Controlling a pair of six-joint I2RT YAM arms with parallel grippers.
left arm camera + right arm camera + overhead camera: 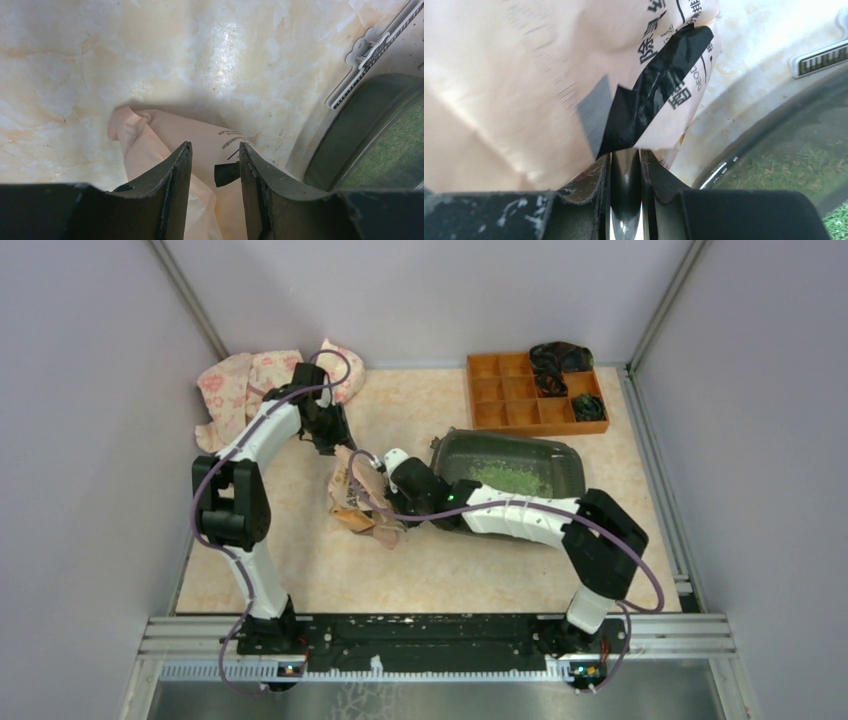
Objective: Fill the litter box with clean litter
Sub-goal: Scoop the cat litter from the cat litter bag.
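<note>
Bag [349, 502] edge near litter box [512, 440] rim

Pale lilac walls [420, 290], marbled peach tabletop [300, 570], aluminium front rail [680, 635].

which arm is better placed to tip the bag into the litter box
Right, probably: the right gripper sits at the paper bag edge nearest the litter box, while the left gripper is part open at the bag's farther end.

I see a lab test cell: plain walls [430, 290] and aluminium posts [190, 300] enclose the table [330, 580], a mounting rail [440, 635] along its near edge.
</note>
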